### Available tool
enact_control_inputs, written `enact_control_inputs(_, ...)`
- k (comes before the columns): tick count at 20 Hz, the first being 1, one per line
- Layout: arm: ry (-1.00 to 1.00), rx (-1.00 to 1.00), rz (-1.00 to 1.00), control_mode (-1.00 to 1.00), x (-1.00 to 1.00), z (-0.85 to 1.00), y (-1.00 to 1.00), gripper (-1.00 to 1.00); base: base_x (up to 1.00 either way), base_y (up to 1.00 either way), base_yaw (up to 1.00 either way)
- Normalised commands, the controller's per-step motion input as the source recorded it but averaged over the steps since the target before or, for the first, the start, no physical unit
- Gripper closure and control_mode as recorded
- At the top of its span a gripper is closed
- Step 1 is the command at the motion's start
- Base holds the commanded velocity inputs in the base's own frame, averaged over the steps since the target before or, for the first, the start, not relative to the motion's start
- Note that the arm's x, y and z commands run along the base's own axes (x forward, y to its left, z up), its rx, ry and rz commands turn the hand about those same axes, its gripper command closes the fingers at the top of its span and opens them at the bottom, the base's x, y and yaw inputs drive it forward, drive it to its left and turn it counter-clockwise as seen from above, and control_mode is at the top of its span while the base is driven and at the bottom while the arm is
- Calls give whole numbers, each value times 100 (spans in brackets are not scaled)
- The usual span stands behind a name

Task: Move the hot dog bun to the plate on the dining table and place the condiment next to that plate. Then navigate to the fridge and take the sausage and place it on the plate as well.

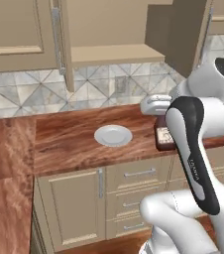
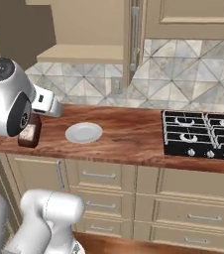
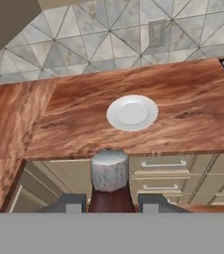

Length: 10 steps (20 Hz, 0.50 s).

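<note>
The condiment bottle (image 3: 110,184) sits clamped between the gripper (image 3: 111,202)'s 2 dark fingertips, jaws drawn narrow onto its maroon neck, and its grey cap rises just above them in the hand view. The bottle stands upright in the grip, its long axis running straight up between the fingers.

Ahead of the cap, across the front edge of the counter, lies the white plate (image 3: 132,112), bare, near the middle of the reddish-brown wooden top (image 3: 193,104). From the jaws the plate lies forward and very slightly to the right of the cap, well apart from it, with cabinet drawers (image 3: 158,168) showing below the counter edge between them. In my judgement this is not the relation the next move turns on: the bottle has to travel away to the dining table and come down beside the plate there, not on it, so the open space to either side of that plate's rim is the target.

From the right base view the plate (image 2: 84,132) rests left of a black hob (image 2: 201,135), with the held bottle under the gripper. I see no bun on the plate, but this is not the dining table's plate, so I cannot tell whether that step is finished.
</note>
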Motion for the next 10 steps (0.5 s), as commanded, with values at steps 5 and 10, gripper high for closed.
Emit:
enact_control_inputs(5,0,0,0,100,0,0,0,100,-38,-66,-63)
enact_control_inputs(10,0,0,0,100,0,0,0,100,-5,-70,-71)
